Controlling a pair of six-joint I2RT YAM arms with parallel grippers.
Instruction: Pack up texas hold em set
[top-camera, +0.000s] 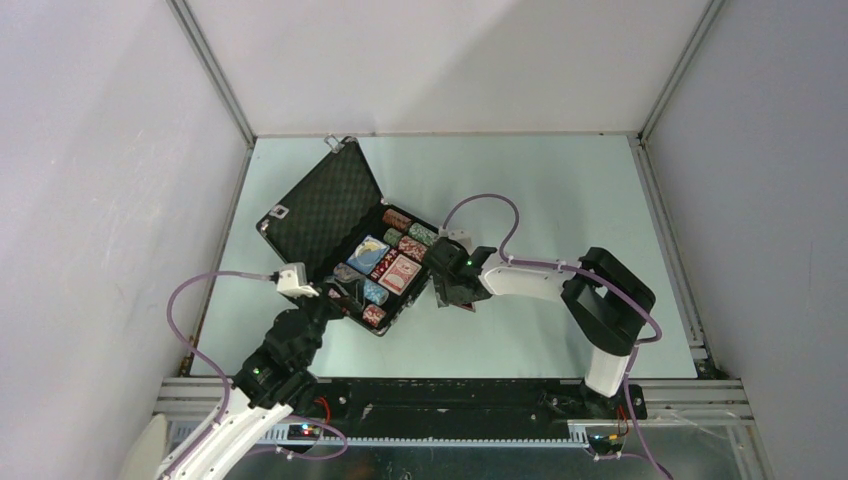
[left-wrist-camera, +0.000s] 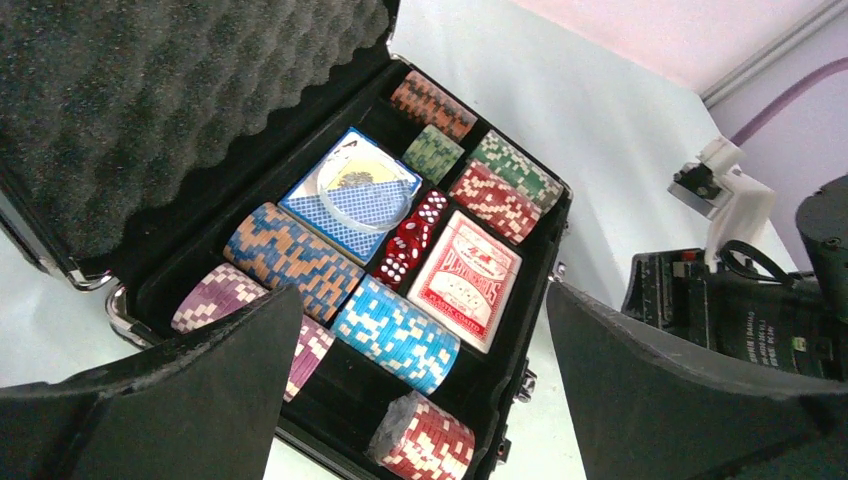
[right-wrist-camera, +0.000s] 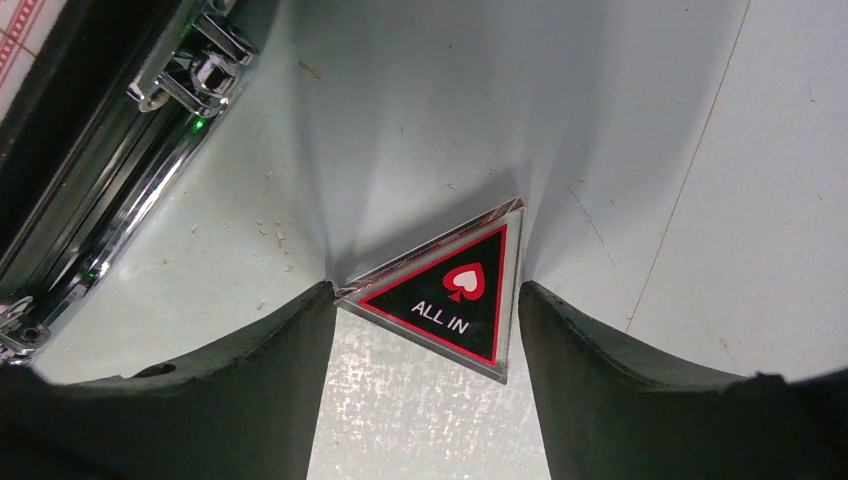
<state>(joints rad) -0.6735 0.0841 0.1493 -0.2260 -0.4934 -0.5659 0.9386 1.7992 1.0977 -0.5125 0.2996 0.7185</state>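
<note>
The black briefcase (top-camera: 318, 208) lies open on the left of the table, foam lid raised. In its tray lie chip stacks such as the light-blue stack (left-wrist-camera: 395, 335) and a red stack (left-wrist-camera: 425, 440), a blue card deck (left-wrist-camera: 350, 190), a red card deck (left-wrist-camera: 468, 280) and red dice (left-wrist-camera: 410, 240). My left gripper (left-wrist-camera: 422, 300) hovers open over the case's near corner, holding nothing. Just right of the case, the black-red "ALL IN" triangle (right-wrist-camera: 450, 295) sits on the table. My right gripper (right-wrist-camera: 425, 290) is closing on it, a finger against each side.
The case's metal latches (right-wrist-camera: 195, 80) lie close to the left of my right gripper. The right arm (top-camera: 600, 300) stretches across the table's near right. Grey walls and metal rails (top-camera: 215, 80) enclose the table.
</note>
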